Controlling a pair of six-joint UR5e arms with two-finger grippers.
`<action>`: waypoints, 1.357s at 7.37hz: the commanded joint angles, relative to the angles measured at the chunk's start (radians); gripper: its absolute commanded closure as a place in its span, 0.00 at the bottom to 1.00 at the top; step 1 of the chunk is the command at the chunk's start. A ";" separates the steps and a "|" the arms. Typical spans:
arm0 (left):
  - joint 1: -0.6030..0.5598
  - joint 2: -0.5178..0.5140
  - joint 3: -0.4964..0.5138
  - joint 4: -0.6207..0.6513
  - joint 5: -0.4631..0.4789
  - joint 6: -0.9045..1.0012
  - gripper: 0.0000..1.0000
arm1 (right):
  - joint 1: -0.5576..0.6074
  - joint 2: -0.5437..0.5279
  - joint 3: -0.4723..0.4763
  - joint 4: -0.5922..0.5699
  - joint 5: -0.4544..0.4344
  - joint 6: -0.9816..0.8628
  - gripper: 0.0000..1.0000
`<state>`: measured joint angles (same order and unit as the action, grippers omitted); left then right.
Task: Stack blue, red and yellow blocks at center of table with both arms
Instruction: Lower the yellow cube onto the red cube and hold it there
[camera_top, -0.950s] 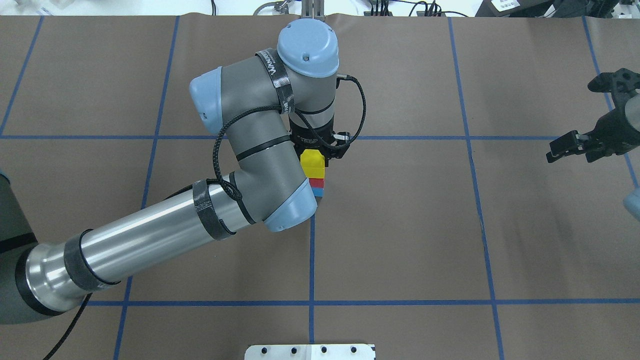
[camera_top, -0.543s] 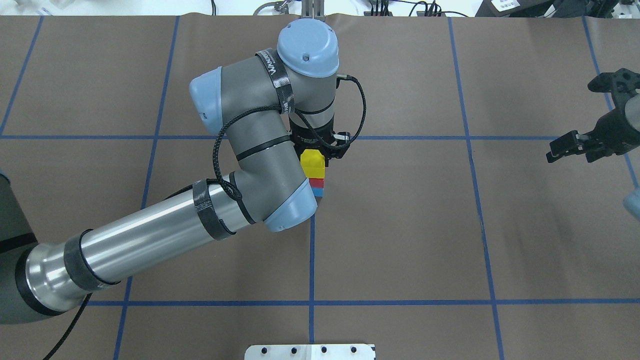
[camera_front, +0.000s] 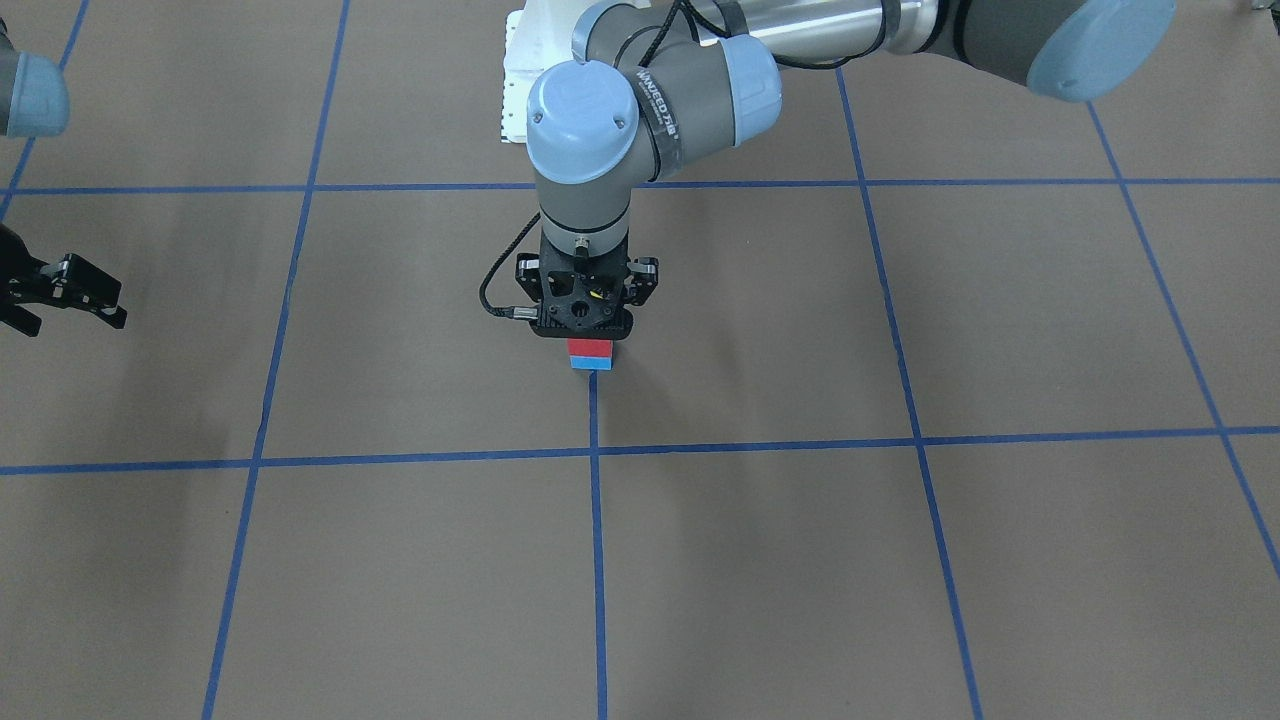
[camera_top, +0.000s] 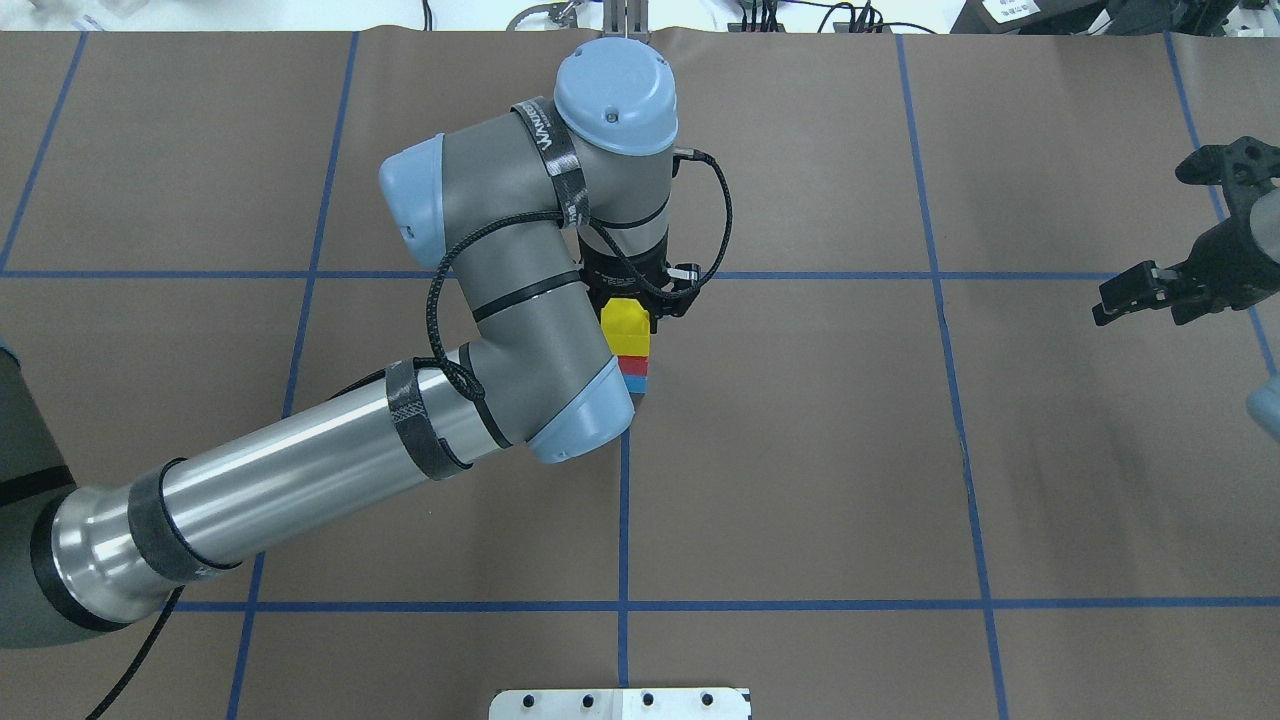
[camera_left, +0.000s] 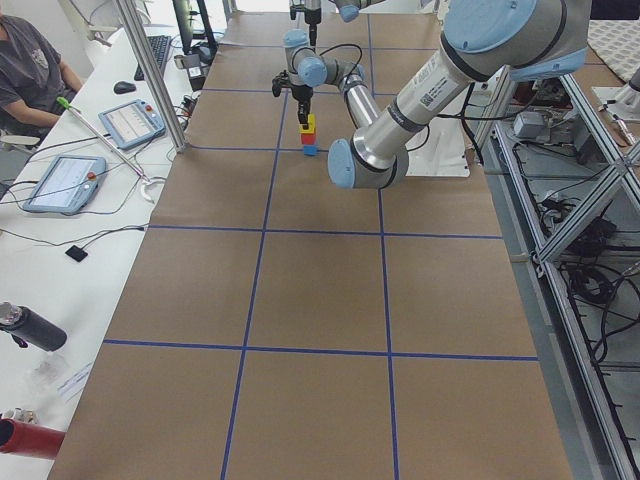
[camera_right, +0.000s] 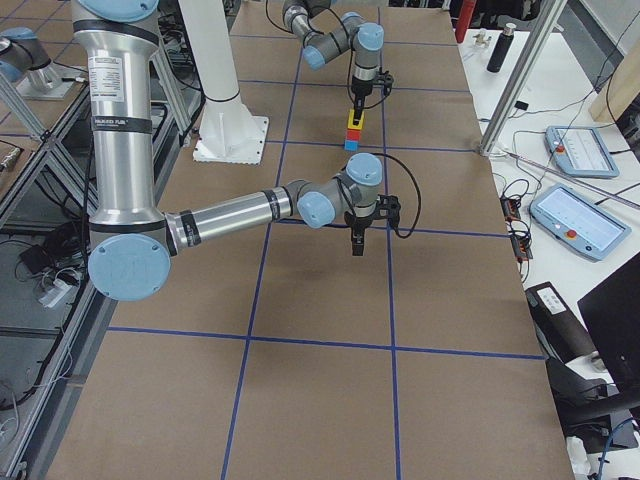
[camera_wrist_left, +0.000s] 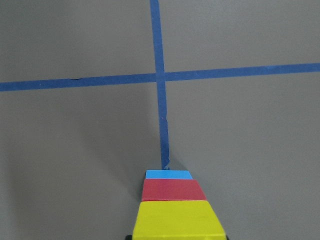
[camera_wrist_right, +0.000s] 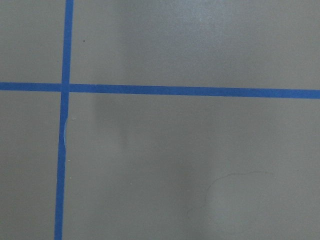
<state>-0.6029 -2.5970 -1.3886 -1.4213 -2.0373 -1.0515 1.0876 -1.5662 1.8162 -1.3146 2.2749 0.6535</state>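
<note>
A stack stands at the table's center on a blue tape line: blue block at the bottom, red block in the middle, yellow block on top. The left wrist view shows all three: yellow, red, blue. My left gripper points straight down over the stack and is shut on the yellow block, which rests on the red one. My right gripper hovers far to the right, open and empty; its wrist view shows only bare table.
Blue tape lines divide the brown table into squares. The robot's white base plate is at the near edge. Tablets and a seated person are beside the far side of the table.
</note>
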 joint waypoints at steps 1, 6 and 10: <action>0.000 0.000 0.000 -0.001 0.000 0.007 0.97 | 0.000 0.000 0.000 0.000 0.000 0.000 0.00; 0.000 0.000 0.000 -0.001 0.000 0.010 0.84 | 0.000 0.000 0.002 0.000 0.000 0.000 0.00; 0.000 0.002 0.000 -0.002 0.000 0.007 0.28 | 0.000 0.000 0.002 0.000 0.002 0.000 0.00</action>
<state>-0.6029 -2.5956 -1.3871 -1.4224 -2.0371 -1.0421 1.0876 -1.5662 1.8175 -1.3146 2.2756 0.6535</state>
